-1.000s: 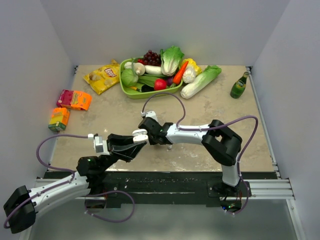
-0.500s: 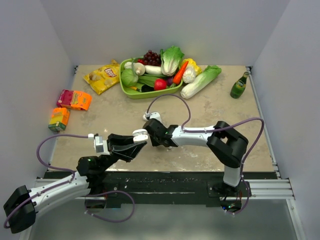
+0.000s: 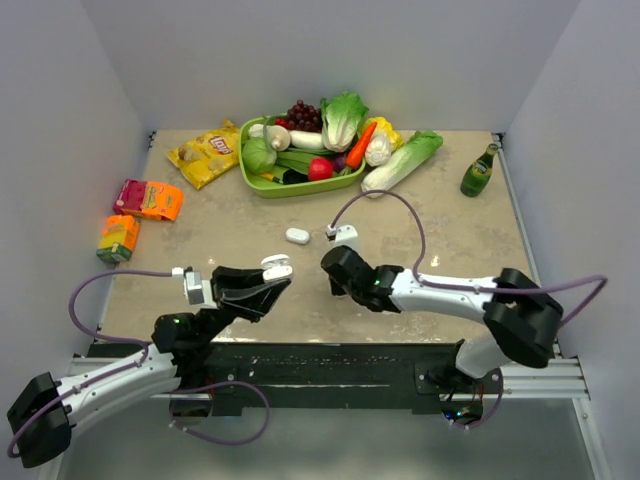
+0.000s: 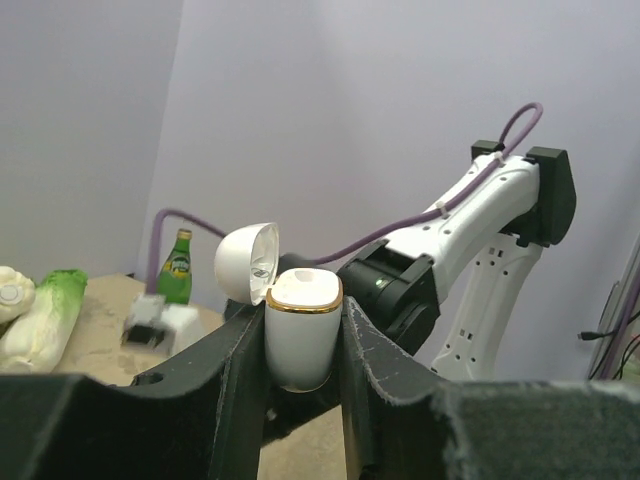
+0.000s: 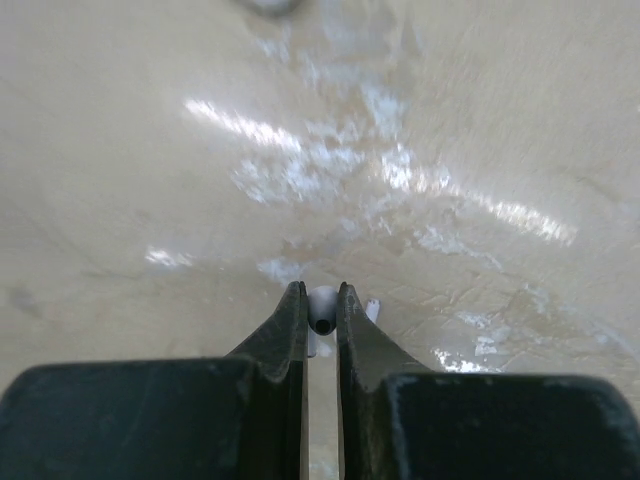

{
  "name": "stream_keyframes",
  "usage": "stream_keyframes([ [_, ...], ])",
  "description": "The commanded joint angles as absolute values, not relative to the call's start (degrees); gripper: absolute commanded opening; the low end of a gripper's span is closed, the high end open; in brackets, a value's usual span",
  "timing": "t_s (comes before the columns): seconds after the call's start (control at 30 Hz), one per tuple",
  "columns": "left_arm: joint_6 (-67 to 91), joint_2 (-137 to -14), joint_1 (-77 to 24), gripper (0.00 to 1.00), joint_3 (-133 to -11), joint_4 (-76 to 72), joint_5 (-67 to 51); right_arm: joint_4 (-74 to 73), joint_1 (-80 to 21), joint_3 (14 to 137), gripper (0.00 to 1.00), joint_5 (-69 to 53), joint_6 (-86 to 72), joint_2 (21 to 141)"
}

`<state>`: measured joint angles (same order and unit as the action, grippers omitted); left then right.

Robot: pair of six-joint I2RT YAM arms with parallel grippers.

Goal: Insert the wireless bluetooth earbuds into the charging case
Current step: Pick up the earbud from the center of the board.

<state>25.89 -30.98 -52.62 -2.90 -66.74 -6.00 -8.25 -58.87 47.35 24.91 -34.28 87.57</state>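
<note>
My left gripper (image 4: 303, 312) is shut on the white charging case (image 4: 300, 335), which has a gold rim and stands upright with its lid (image 4: 247, 262) flipped open to the left. In the top view the charging case (image 3: 274, 270) is held above the table's near edge by the left gripper (image 3: 268, 278). My right gripper (image 5: 321, 300) points down at the table, shut on one small white earbud (image 5: 322, 305) pinched at its fingertips. In the top view the right gripper (image 3: 327, 264) sits just right of the case, and the earbud is too small to see there.
A white pebble-shaped object (image 3: 297, 236) lies on the table behind both grippers. A green tray (image 3: 262, 182) of vegetables, a chip bag (image 3: 205, 153) and a cabbage (image 3: 400, 163) stand at the back. A green bottle (image 3: 478, 172) is at the right. Juice boxes (image 3: 148, 199) are at the left.
The right gripper has drawn back to the right from beside the held case, and its jaws have closed. The white pebble-shaped object behind it now shows. The left arm has held still.
</note>
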Motion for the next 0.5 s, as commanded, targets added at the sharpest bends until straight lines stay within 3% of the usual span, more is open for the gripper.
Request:
stream_keyframes([
  [0.0,23.39,-31.81,-52.82,0.0,6.96,-69.43,-2.82,0.52,-59.24,47.11,0.0,33.65,-31.56,76.22],
  [0.47,16.35,-46.48,-52.73,0.0,-5.62,-77.16,0.53,21.87,-59.59,43.24,0.0,32.35,-13.99,53.27],
])
